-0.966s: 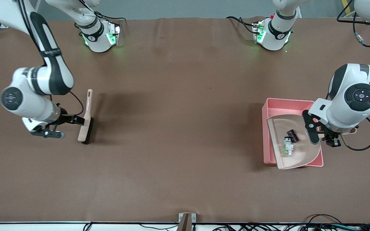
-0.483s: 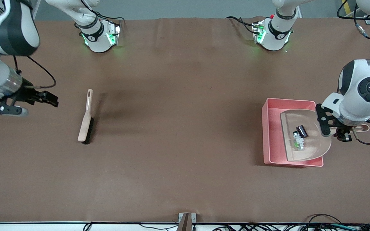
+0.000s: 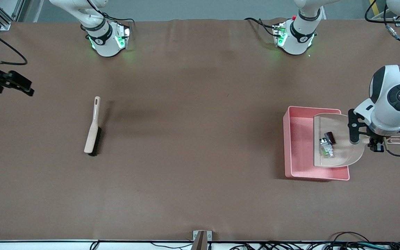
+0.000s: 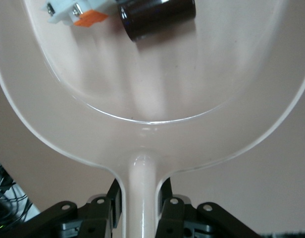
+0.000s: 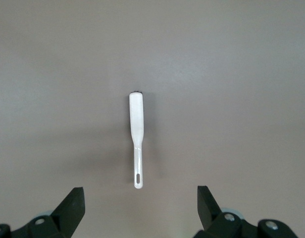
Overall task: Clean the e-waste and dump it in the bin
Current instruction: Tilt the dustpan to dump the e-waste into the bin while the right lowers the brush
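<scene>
- Right now my left gripper (image 4: 140,210) is clamped on the handle of the beige dustpan (image 3: 342,142), with a finger pressed against each side of the stem.
- I hold the dustpan up over the pink bin (image 3: 299,146); its scoop covers the part of the bin toward my left arm's end of the table, and its handle sticks out past the bin's wall.
- Both pieces of e-waste lie in the scoop, touching each other: the white-grey blocky component (image 3: 326,148) with its orange label, and the dark cylinder just beside it.
- In the left wrist view the component (image 4: 76,10) and the cylinder (image 4: 157,17) sit at the edge of the picture, away from the handle.
- My right gripper (image 5: 140,210) hangs with its fingers spread wide and nothing between them, above the bare brown table (image 3: 193,139) at the right arm's end.
- The beige brush (image 3: 93,130) lies flat on the table by itself, well apart from the bin, black bristles along one edge.
</scene>
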`<state>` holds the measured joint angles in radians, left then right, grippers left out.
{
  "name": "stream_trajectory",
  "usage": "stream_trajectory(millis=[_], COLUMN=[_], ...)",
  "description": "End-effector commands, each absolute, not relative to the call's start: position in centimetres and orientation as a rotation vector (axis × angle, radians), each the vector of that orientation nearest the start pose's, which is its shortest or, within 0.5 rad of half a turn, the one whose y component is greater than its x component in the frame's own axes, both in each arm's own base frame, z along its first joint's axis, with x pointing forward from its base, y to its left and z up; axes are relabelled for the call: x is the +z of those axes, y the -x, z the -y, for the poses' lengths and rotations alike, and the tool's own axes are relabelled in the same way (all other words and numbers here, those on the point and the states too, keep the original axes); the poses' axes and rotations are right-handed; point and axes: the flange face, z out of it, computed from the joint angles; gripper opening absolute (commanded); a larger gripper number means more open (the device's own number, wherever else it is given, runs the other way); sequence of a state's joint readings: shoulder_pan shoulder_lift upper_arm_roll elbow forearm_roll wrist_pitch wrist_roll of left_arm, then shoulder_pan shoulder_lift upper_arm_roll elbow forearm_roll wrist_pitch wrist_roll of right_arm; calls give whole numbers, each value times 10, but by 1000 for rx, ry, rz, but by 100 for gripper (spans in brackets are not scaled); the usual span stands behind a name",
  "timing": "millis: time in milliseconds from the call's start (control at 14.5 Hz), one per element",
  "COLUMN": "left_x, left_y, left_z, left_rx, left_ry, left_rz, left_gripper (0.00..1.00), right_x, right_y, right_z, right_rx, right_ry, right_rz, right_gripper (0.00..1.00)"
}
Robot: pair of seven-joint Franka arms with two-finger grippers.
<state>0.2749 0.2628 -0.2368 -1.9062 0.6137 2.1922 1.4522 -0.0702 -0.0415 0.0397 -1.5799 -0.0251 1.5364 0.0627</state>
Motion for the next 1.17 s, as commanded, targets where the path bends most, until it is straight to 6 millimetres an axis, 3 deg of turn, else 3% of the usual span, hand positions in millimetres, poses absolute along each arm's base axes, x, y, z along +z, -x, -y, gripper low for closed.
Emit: stream_trajectory(millis=[0, 207, 483, 828, 1103], left_x=[374, 370, 362, 369, 397], left_y=[-615, -617, -619, -621, -622], left_z=[-48, -43, -43, -39, -20], left_rx=[409, 454, 493, 519, 462], left_ry=[1695, 1648, 1608, 1523, 1497], left_rz=[-2128, -2042, -1968, -1958, -1938], left_gripper=[0, 0, 0, 0, 0], right_x=[639, 668, 668, 679, 679], right_y=[-541, -527, -526, -529, -527], right_z=[27, 19, 10, 12, 5], right_rx=[35, -82, -75, -151, -128], right_ry=[3162, 3165, 3183, 3182, 3183], right_rz=[-111, -90, -43, -60, -48], right_gripper=[100, 100, 100, 100, 100])
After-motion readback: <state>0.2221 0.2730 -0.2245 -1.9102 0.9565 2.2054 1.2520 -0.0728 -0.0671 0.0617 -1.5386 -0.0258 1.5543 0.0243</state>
